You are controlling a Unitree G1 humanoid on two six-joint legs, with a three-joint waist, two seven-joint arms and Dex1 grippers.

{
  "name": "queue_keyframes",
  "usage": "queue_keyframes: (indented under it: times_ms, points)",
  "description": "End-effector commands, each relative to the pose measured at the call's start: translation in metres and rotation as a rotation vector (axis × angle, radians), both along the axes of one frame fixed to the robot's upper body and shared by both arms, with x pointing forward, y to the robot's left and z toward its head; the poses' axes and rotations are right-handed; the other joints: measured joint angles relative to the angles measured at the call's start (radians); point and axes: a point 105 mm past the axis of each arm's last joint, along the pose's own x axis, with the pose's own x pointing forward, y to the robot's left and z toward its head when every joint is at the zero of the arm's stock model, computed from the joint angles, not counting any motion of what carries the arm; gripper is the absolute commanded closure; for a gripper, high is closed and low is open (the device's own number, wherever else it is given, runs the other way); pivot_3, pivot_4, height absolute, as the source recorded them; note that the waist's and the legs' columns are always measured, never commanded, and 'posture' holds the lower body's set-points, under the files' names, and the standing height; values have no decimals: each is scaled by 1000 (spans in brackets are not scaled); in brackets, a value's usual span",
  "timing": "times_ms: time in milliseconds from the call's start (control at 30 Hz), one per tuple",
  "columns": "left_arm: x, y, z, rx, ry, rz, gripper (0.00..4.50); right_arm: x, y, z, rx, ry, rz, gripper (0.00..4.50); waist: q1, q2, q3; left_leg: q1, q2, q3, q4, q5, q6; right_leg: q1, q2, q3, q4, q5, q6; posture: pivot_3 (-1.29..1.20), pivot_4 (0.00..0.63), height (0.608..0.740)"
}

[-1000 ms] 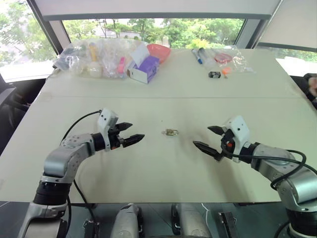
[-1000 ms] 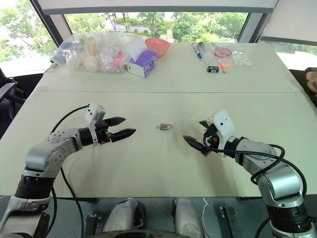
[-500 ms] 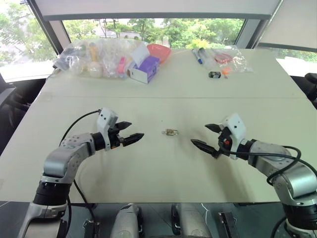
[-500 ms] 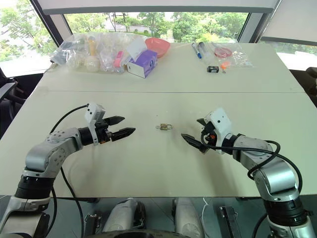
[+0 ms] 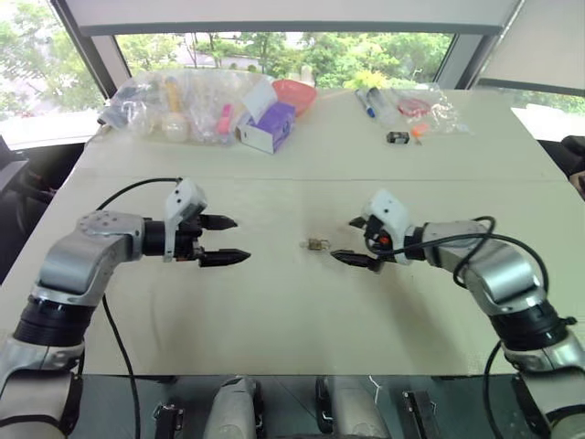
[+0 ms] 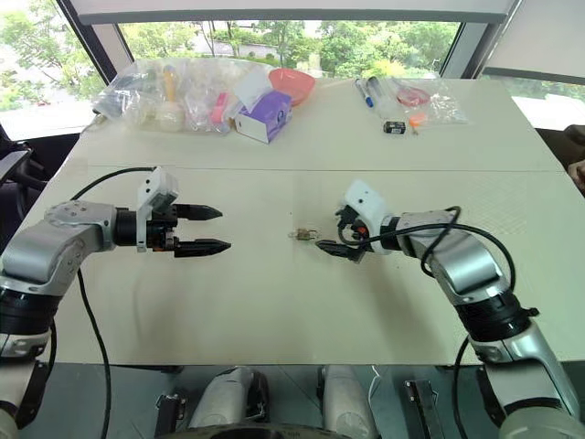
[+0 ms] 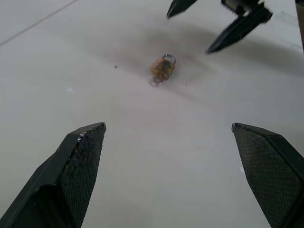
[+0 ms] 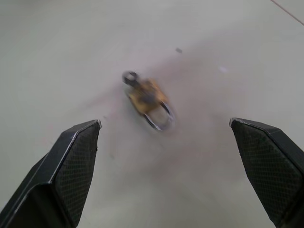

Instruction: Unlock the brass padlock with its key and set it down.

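Padlock (image 5: 317, 244) lying flat at frame centre on the table (image 5: 274, 311), right gripper (image 5: 353, 241) spread wide and empty – just right of it, left gripper (image 5: 222, 240) also wide, empty, well left.

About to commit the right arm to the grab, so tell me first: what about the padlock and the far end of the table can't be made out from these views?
- brass padlock: blurred in the right wrist view, so shackle locked or open is unclear.
- Key: the ring at the lock's end in the left wrist view is too small to identify.
- Contents of the plastic bags: too small and crumpled over in the head views.
- right gripper open beside the lock; not touching it.
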Motion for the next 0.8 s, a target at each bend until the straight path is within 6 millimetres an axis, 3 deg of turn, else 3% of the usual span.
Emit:
queue_keyframes:
  times_ms: [33, 133, 500, 600, 800]
  points:
    - [0, -3, 5, -24, -23, -1, 91, 9, 9, 8, -23, -68, 64, 0, -1, 0, 0, 0, 0, 0, 0, 0, 0, 0, 0, 0, 0, 0, 0, 0, 150, 734]
    - [-2, -8, -2, -26, -11, 0, 91, 17, 17, 11, -28, -93, 95, 0, -5, 0, 0, 0, 0, 0, 0, 0, 0, 0, 0, 0, 1, 0, 0, 0, 150, 734]
    - [-4, -9, -13, -59, 3, 61, 91, 30, 34, -11, -97, -89, 178, 0, -2, 0, 0, 0, 1, 1, 1, 0, 0, 0, 0, 0, 1, 0, 0, 0, 150, 734]
    - [-4, -8, -16, -59, 6, 75, 39, 29, 35, -26, -136, -68, 197, 834, -4, 0, 0, 0, 1, 1, 1, 0, -1, 0, 0, 0, 2, 0, 0, 0, 150, 734]
    - [-4, -9, -15, -65, 1, 78, 39, 22, 28, -32, -170, -50, 220, 3664, -4, 0, 0, 1, 1, 1, 2, 1, -2, 0, 0, 0, 3, 0, 0, 0, 150, 734]
